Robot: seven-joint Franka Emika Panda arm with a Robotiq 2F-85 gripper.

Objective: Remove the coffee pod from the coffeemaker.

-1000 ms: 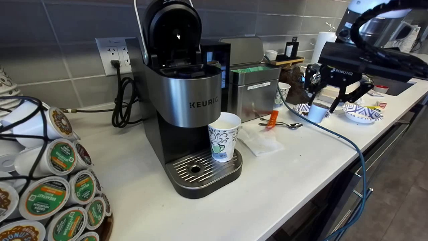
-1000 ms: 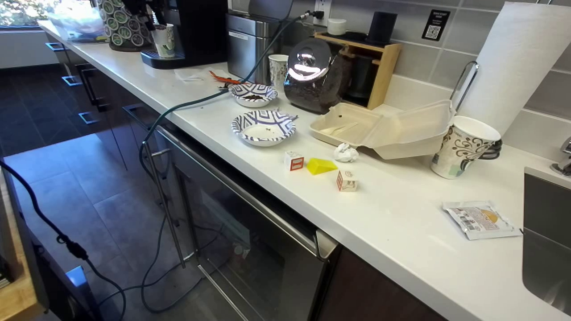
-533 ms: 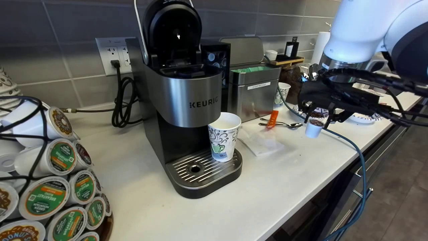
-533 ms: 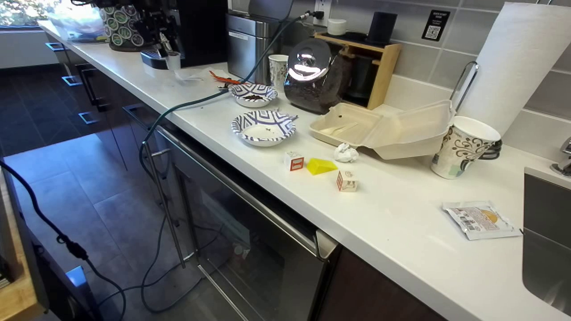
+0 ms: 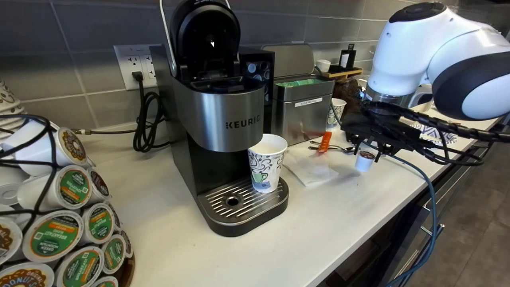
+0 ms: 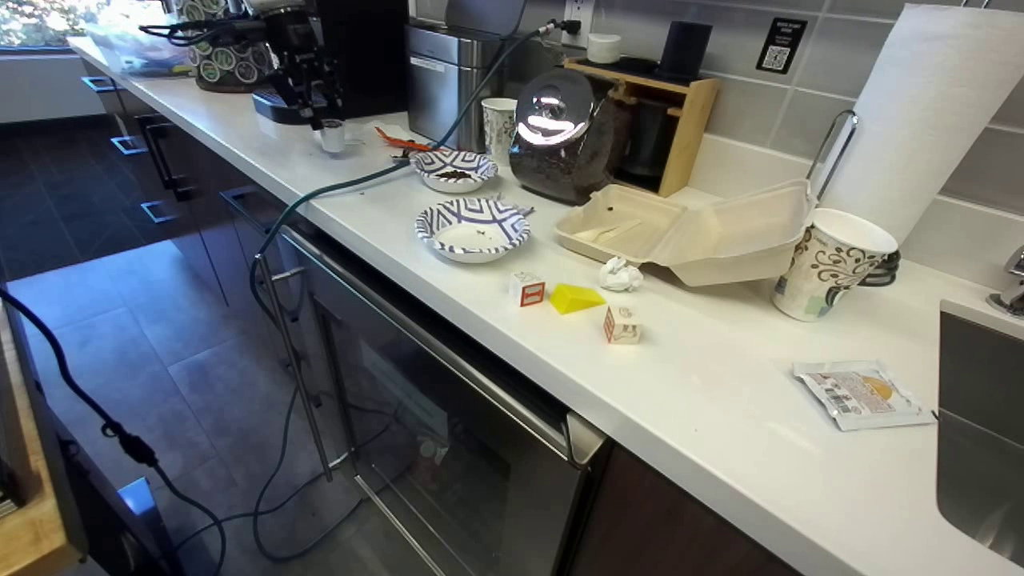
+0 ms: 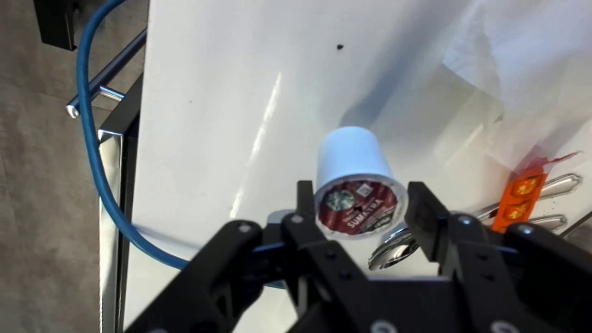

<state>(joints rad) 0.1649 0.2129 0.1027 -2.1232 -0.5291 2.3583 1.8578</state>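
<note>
sumatra coffee pod [image 7: 360, 182], lid up above or on the white counter [image 5: 310, 231] (contact cannot be told), well apart from the open-lidded keurig coffeemaker [image 5: 223, 115]; the gripper [image 7: 360, 199] pinches its rim. removal appears complete, setting-down probably in hand; next should come seating the base flat, then release.

In the wrist view, free to pass at eleven o'clock from the small pale cup-shaped coffee pod [image 7: 358, 185], over bare white counter [image 7: 259, 51]. Bounded at nine by a looping blue cable [image 7: 94, 152]; obstructed at three by a torn orange packet [image 7: 518, 201], at five by a shiny metal spoon [image 7: 393, 249]. In an exterior view, free at seven from the pod; blocked at nine by a white patterned paper cup [image 5: 267, 167] and the silver-and-black coffeemaker [image 5: 223, 123].
</note>
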